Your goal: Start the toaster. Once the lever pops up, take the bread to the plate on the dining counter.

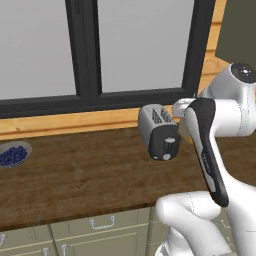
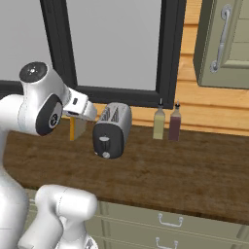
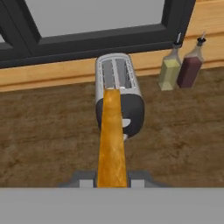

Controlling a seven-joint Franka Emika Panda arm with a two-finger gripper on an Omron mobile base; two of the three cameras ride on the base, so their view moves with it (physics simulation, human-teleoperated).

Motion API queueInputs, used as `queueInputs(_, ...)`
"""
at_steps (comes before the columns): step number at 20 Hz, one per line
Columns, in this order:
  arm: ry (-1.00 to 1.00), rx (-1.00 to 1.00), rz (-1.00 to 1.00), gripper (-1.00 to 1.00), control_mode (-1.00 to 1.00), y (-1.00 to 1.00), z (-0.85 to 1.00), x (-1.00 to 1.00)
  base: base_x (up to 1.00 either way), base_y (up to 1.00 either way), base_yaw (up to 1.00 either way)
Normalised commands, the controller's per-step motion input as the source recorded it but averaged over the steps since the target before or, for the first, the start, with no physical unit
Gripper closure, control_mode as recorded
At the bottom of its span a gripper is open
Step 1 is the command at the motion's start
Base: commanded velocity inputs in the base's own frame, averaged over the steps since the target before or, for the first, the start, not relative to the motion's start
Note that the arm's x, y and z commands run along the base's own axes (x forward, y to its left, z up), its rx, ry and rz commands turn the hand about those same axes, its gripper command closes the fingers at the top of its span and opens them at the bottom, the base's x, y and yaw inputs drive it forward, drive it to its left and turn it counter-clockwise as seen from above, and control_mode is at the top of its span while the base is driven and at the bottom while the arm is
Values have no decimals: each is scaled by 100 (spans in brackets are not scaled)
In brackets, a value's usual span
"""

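The silver-grey toaster (image 1: 159,131) (image 2: 113,129) (image 3: 119,96) stands on the wood counter under the window, its black end panel with a knob (image 1: 169,145) facing me. Both slots look vacant in the hand view. My gripper (image 3: 112,179) (image 2: 78,120) is shut on the bread (image 3: 111,140) (image 2: 77,129), a tan slice seen edge-on, held above the counter just in front of and left of the toaster. The lever is too small to make out. The plate and the dining counter are out of view.
Two bottles (image 2: 159,124) (image 2: 174,122) stand right of the toaster against the wall. A grey bowl of blue berries (image 1: 14,154) sits far left on the counter. An olive wall cabinet (image 2: 223,44) hangs at upper right; drawers (image 1: 102,225) run below the counter's edge.
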Motion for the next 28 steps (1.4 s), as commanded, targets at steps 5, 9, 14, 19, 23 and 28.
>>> queueInputs(5,3,0,0,100,-100,0,-6,-62,0,0,0)
queueInputs(9,2,0,0,100,-100,0,-6,-42,0,0,0)
queueInputs(14,0,-1,0,100,-100,15,-4,-72,0,0,0)
queueInputs(19,0,-1,0,100,100,20,-2,-54,-40,14,7)
queueInputs(23,0,0,0,100,100,0,0,0,-62,44,66)
queueInputs(28,0,0,0,100,100,0,0,0,-8,47,95)
